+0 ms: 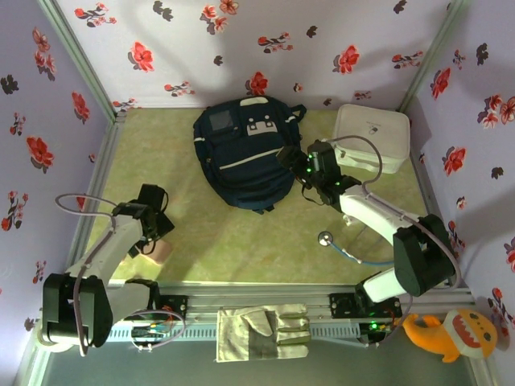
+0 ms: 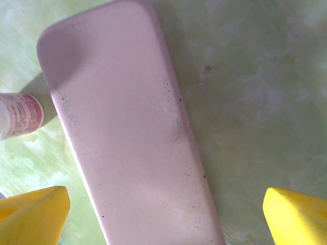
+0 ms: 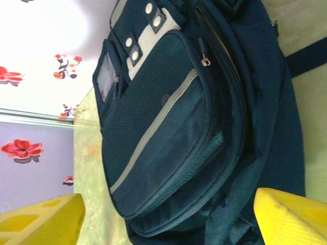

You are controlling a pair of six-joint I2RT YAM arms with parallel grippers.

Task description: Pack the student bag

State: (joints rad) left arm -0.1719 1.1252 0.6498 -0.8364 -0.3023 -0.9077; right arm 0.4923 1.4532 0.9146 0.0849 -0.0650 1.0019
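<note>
The surface (image 1: 241, 249) is a pale green, marbled sheet, boxed in on three sides by walls (image 1: 282, 40) papered in lilac-white with red and dark flowers; metal rails run up the corners and along the near edge. The student bag (image 1: 241, 153) lies flat at the far middle of the surface, front pocket up, its top toward the back wall. Just to its right, at the far right corner, lies a white rounded-square case (image 1: 370, 137). A small round disc (image 1: 325, 237) on a thin cord lies on the bare green, nearer than the bag, beside the right arm. A pale work glove (image 1: 261, 331) lies across the near rail, and an orange plush toy (image 1: 451, 331) lies outside the rail at the near right.

From above, the right pincer (image 1: 288, 157) is at the bag's right edge, and the left pincer (image 1: 155, 240) hangs low over the near left of the surface. Whether either touches anything cannot be told from there.

The left wrist view adds a flat pink bar with rounded corners (image 2: 127, 127) lying on the green, and a small white bottle with a pink label (image 2: 18, 115) at its side. The yellow fingertips (image 2: 36, 214) stand wide apart on either side of the bar's near end, gripping nothing. The right wrist view shows the bag's zipped front pocket, grey stripe and white snap patches close up, with its own fingertips likewise spread and empty.
</note>
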